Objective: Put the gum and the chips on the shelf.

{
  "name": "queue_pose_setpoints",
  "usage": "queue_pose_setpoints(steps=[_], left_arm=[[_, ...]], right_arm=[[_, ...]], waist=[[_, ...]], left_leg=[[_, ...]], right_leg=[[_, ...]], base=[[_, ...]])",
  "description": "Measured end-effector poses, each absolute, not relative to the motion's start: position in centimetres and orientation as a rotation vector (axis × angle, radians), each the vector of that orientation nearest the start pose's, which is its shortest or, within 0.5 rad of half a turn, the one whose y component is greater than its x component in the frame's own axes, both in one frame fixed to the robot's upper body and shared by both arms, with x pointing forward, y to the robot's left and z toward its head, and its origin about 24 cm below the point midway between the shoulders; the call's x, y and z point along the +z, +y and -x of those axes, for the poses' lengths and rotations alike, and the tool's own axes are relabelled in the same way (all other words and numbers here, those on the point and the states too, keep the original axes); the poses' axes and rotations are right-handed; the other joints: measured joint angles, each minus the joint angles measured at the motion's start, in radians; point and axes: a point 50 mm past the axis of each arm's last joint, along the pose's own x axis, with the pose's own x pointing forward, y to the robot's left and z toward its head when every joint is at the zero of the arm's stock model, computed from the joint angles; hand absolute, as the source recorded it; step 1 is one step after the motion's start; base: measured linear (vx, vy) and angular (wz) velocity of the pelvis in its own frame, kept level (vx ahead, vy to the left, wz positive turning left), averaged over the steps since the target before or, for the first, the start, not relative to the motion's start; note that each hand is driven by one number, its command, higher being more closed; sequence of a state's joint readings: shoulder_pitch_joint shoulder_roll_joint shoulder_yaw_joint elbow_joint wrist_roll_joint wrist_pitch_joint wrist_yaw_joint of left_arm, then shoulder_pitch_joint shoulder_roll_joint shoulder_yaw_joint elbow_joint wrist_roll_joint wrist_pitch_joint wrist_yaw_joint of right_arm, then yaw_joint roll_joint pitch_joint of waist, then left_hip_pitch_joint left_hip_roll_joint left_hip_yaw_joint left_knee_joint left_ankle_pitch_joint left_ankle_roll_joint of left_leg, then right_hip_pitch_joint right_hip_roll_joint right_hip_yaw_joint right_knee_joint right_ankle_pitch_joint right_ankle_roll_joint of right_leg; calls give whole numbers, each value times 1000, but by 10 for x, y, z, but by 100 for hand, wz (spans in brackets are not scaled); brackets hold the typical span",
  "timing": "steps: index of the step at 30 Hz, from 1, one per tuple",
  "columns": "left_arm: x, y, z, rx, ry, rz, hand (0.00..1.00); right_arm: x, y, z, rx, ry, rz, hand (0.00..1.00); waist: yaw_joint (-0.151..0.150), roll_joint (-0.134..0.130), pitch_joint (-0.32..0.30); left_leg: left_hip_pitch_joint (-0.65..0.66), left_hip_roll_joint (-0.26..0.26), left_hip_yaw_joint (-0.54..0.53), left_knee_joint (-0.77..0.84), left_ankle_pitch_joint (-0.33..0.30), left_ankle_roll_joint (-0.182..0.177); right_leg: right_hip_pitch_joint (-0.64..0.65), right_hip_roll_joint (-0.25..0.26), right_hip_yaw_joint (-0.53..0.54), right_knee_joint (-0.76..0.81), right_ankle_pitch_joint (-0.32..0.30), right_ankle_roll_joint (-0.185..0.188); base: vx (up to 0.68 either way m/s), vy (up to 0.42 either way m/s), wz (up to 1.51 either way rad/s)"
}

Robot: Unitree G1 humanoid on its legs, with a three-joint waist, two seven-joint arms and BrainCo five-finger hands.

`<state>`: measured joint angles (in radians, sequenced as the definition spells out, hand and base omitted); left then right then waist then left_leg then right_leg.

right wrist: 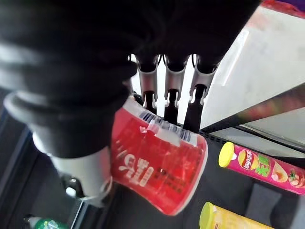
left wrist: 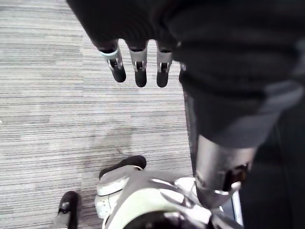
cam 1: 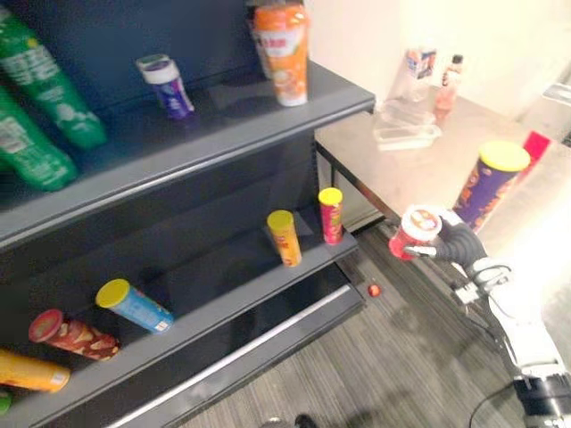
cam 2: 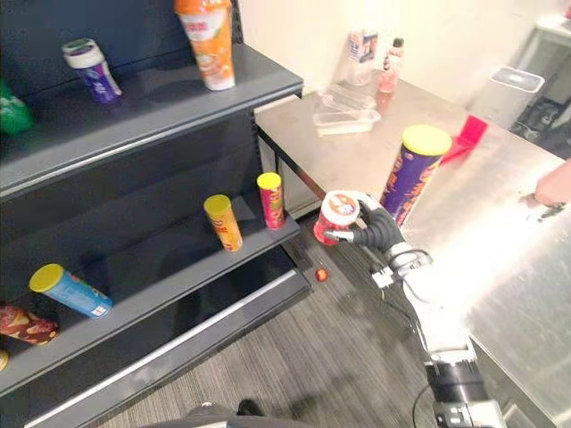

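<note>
Chips in a red tapered tub with a white lid (cam 1: 415, 230) are sitting in the right hand (cam 1: 457, 242), whose fingers and thumb are curling round the tub's side. The tub is hanging tilted in the air, between the edge of the steel surface (cam 1: 401, 169) and the end of the dark grey shelf (cam 1: 223, 125). It is near the lower board, where a pink can with a yellow lid (cam 1: 331, 215) is standing, and is touching no board. The small purple bottle with a white cap (cam 1: 167, 85), judged to be the gum, is resting on the upper board, so that half is looking done. The left hand (left wrist: 138, 67) is hanging over the grey carpeted floor (left wrist: 57, 95), fingers straight, holding nothing. Remaining, by my reading: carrying the tub across and setting it on a board.
</note>
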<state>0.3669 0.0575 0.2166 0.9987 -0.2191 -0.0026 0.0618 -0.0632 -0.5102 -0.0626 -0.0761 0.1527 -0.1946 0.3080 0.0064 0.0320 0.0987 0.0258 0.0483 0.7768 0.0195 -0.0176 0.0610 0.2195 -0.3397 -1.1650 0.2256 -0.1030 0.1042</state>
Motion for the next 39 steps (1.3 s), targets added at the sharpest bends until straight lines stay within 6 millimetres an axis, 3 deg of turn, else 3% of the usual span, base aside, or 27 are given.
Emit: queue_pose_setpoints(steps=[2, 4, 6, 8, 9, 10, 11, 12, 13, 14, 15, 16, 17, 19, 20, 22, 24, 25, 29, 33, 39], left_arm=[[-167, 210, 9, 507, 1270, 183, 0], [-165, 213, 4, 490, 1240, 159, 0], [-164, 217, 4, 489, 1231, 141, 0], [-164, 218, 2, 472, 1229, 130, 0], [-164, 218, 1, 467, 1227, 128, 0], [-164, 218, -1, 468, 1220, 133, 0], [-163, 219, -3, 466, 1214, 130, 0], [-163, 220, -4, 465, 1216, 130, 0], [-163, 220, -6, 461, 1222, 131, 0], [-163, 226, -8, 471, 1222, 126, 0], [-161, 234, -12, 475, 1209, 109, 0], [-160, 237, -18, 462, 1216, 102, 0], [-160, 239, -17, 470, 1225, 97, 0], [-159, 241, -15, 468, 1225, 93, 0], [-159, 241, -12, 468, 1233, 93, 0], [-160, 239, -12, 460, 1240, 96, 0], [-161, 234, -12, 474, 1236, 119, 0], [-161, 234, -12, 474, 1233, 120, 0], [-163, 222, -11, 470, 1213, 141, 0], [-164, 222, -9, 473, 1214, 142, 0], [-163, 227, -5, 466, 1217, 128, 0]], right_arm=[[116, -229, -256, 257, -279, 399, 100], [113, -229, -255, 228, -271, 408, 100], [110, -229, -254, 214, -272, 391, 100], [106, -230, -250, 214, -261, 419, 100], [100, -231, -246, 214, -239, 423, 100], [95, -232, -242, 212, -218, 420, 100], [88, -234, -236, 206, -188, 417, 100], [85, -235, -234, 203, -174, 415, 100], [80, -237, -229, 192, -152, 410, 100], [74, -234, -226, 173, -147, 375, 100], [77, -231, -227, 159, -173, 352, 100], [89, -227, -233, 152, -240, 345, 100], [88, -226, -233, 156, -240, 342, 100], [93, -225, -234, 169, -264, 354, 100], [96, -223, -236, 177, -282, 356, 100], [100, -220, -239, 193, -303, 360, 100], [109, -212, -246, 231, -341, 354, 100], [111, -209, -248, 246, -347, 353, 100], [114, -199, -250, 307, -335, 355, 100], [110, -198, -246, 327, -302, 355, 100], [113, -190, -243, 364, -320, 356, 100]], waist=[[-24, 10, -8], [-24, -20, -7], [-5, -44, -10], [1, -48, -7], [-3, -43, -3], [-4, -36, 2], [-10, -26, 8], [-12, -22, 11], [-22, -8, 16], [-34, -78, 7], [-30, -102, 8], [-13, -110, 57], [-5, -118, 54], [11, -118, 49], [15, -119, 43], [12, -123, 39], [24, -124, 36], [26, -123, 36], [22, -72, 27], [16, -69, 23], [-9, -80, 15]], left_leg=[[0, -24, -51, -71, 10, 16], [-1, -46, -91, -95, 21, 33], [0, -71, -139, -106, 19, 45], [1, -95, -202, -106, 9, 60], [2, -105, -258, -106, 4, 67], [3, -107, -303, -104, 5, 64], [4, -106, -364, -103, 7, 60], [5, -106, -391, -104, 7, 57], [-2, -107, -450, -109, -13, 34], [-2, -125, -451, -77, -100, -54], [-62, -119, -449, 90, -115, 39], [-100, -62, -519, 279, -207, 25], [-100, -61, -524, 279, -207, 18], [-106, -58, -545, 254, -195, 2], [-103, -51, -537, 212, -178, -25], [-90, -36, -509, 161, -138, -30], [-90, -41, -500, 136, -105, -16], [-89, -41, -490, 133, -103, -17], [-31, -37, -478, 27, -45, -49], [47, -30, -461, -117, 29, -73], [59, -24, -442, -122, 31, -74]], right_leg=[[-8, -20, -44, 74, -8, -14], [-6, -59, -56, 146, -13, -22], [-7, -116, -55, 247, -9, -29], [-28, -193, 7, 383, 23, -77], [-71, -218, 130, 470, 40, -117], [-106, -195, 246, 490, 13, -115], [-153, -132, 410, 488, -26, -106], [-171, -97, 485, 481, -41, -97], [-196, -6, 605, 436, -62, -77], [-234, 27, 716, 332, -53, -66], [-245, 8, 769, 302, -46, -48], [-245, 23, 854, 223, -48, -27], [-244, 28, 886, 173, -45, -26], [-251, 64, 898, 67, -22, 3], [-247, 86, 895, -1, 2, 36], [-226, 116, 888, -98, 48, 37], [-192, 145, 876, -202, 150, 27], [-188, 146, 871, -219, 150, 26], [-180, 168, 874, -239, 147, 23], [-177, 197, 879, -238, 123, 3], [-175, 203, 900, -240, 114, -2]], base=[[-38, 92, 98], [-52, 72, 74], [-13, 68, 62], [-10, 92, 84], [-11, 54, 109], [-26, 40, 152], [-33, 9, 137], [-45, -3, 167], [-19, -14, 176], [29, -6, 171], [86, -40, 136], [80, -27, 77], [43, -24, 69], [11, 11, 41], [32, -32, 39], [65, -81, 23], [68, -102, -9], [62, -127, -22], [18, -90, -17], [-47, -98, -13], [-49, -22, -11]])
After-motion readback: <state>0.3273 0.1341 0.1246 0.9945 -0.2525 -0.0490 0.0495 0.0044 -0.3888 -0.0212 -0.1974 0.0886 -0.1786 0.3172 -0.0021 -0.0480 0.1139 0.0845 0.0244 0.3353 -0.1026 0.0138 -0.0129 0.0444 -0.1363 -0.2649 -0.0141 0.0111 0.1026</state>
